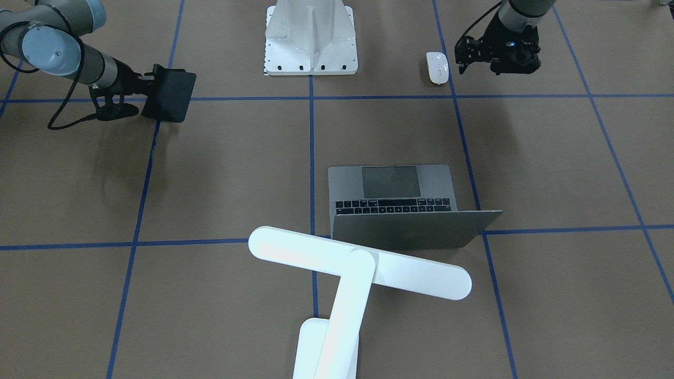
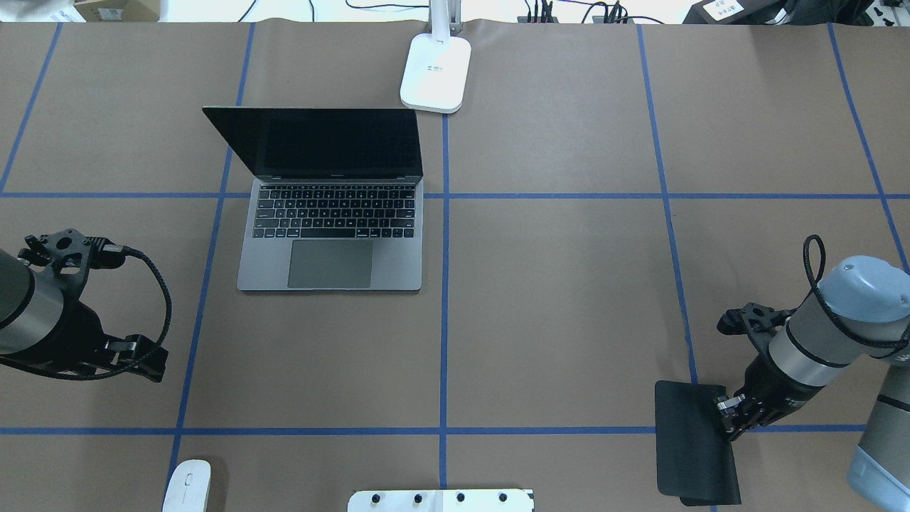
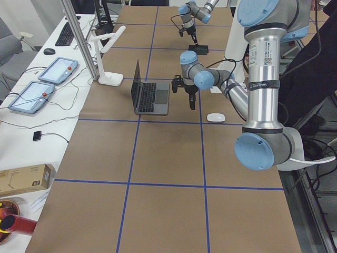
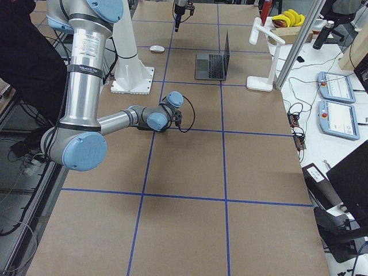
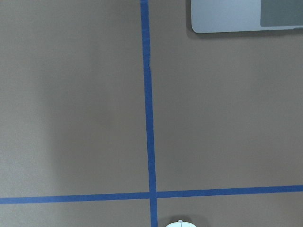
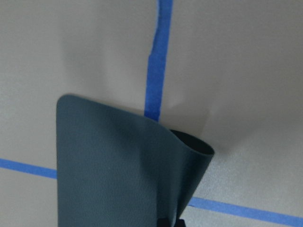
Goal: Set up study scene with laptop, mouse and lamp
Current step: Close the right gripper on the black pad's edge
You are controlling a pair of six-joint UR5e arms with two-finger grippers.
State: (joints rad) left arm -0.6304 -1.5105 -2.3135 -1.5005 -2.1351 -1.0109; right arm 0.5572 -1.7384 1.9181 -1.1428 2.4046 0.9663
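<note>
Brown paper crossed by blue tape lines covers the surface point(image 2: 569, 306). At the overhead view's left, the left tool point(image 2: 138, 355) hangs over bare paper. I cannot tell whether its fingers are spread or pressed together. Its wrist camera shows none of them, only the tip of the mouse point(image 5: 181, 224) at the bottom edge and a corner of the laptop point(image 5: 225, 16) at the top. Overhead, the mouse lies at the robot's edge, apart from the white pedestal point(image 2: 441, 500). The laptop stands open, screen dark, keys toward the robot. Just past its right rear corner sits the lamp point(image 2: 436, 75): overhead gives only its base, while the front-facing view shows its long bar head. At the right, the right tool point(image 2: 729, 419) pinches a black mouse pad point(image 2: 693, 455) by one edge; its wrist camera shows the pad curling there
</note>
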